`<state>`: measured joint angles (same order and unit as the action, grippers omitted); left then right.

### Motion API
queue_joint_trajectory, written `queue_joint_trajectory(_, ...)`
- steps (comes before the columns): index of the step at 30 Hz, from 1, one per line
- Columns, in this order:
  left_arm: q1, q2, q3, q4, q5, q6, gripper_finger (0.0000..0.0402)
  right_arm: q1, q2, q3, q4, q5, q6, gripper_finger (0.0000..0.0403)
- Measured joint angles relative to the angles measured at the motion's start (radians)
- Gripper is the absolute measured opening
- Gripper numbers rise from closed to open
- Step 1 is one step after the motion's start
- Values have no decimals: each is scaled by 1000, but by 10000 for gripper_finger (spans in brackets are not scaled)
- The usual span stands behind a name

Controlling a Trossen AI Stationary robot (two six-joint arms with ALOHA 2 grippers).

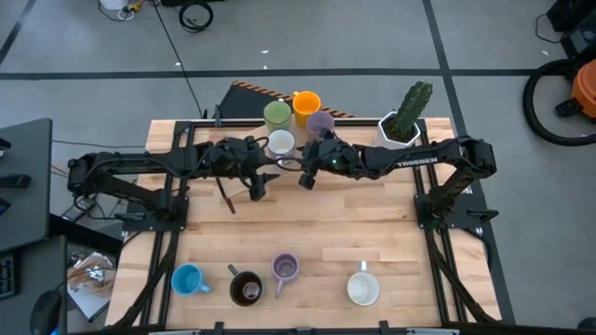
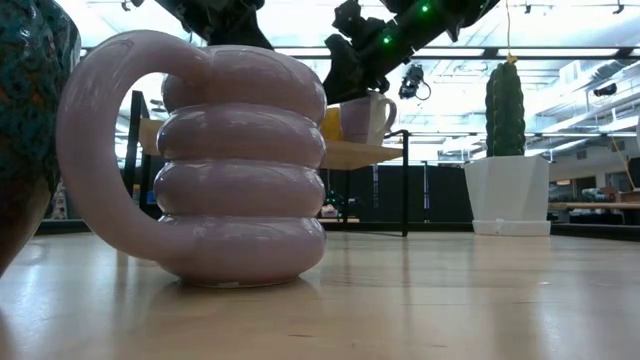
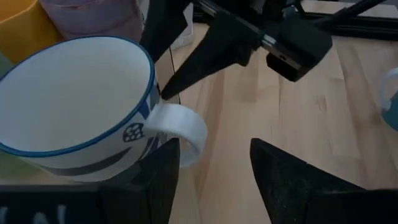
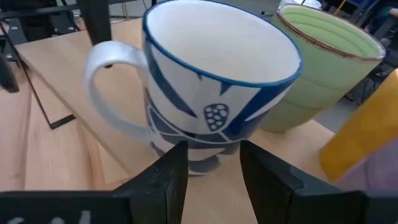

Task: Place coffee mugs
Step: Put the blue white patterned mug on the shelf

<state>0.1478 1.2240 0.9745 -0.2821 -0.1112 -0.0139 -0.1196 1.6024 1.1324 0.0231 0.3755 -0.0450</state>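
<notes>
A white mug with blue markings stands on its base at the near edge of a raised wooden shelf, beside a green mug, an orange mug and a lilac mug. My left gripper is open just in front of the white mug's handle. My right gripper is open, level with the mug's foot. Neither visibly touches it. Blue, dark brown, lilac and white mugs stand along the near edge.
A white faceted pot with a cactus stands on the table top to the right of the shelf, close behind my right arm. The two grippers hang close together over the table's far middle. Bare wood lies between them and the near row of mugs.
</notes>
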Motion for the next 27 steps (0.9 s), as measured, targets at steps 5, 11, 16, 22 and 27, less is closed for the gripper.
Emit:
queue_joint_trajectory(5, -8, 0, 0, -5, 26, 50, 204, 1, -15, 0, -25, 0, -8, 152)
queue_joint_trajectory(11, -36, -28, 2, -24, 27, 159, 204, 33, -49, 1, -65, 0, -19, 152)
queue_joint_trajectory(16, -41, -28, 1, -47, -7, 176, 204, 65, -61, 1, -102, 31, -20, 152)
queue_joint_trajectory(22, -41, -26, 1, -25, -7, 179, 204, 101, -61, 1, -101, 32, -19, 152)
queue_joint_trajectory(27, -41, 5, 0, 23, -7, 183, 203, 121, -61, 1, -108, 74, -24, 152)
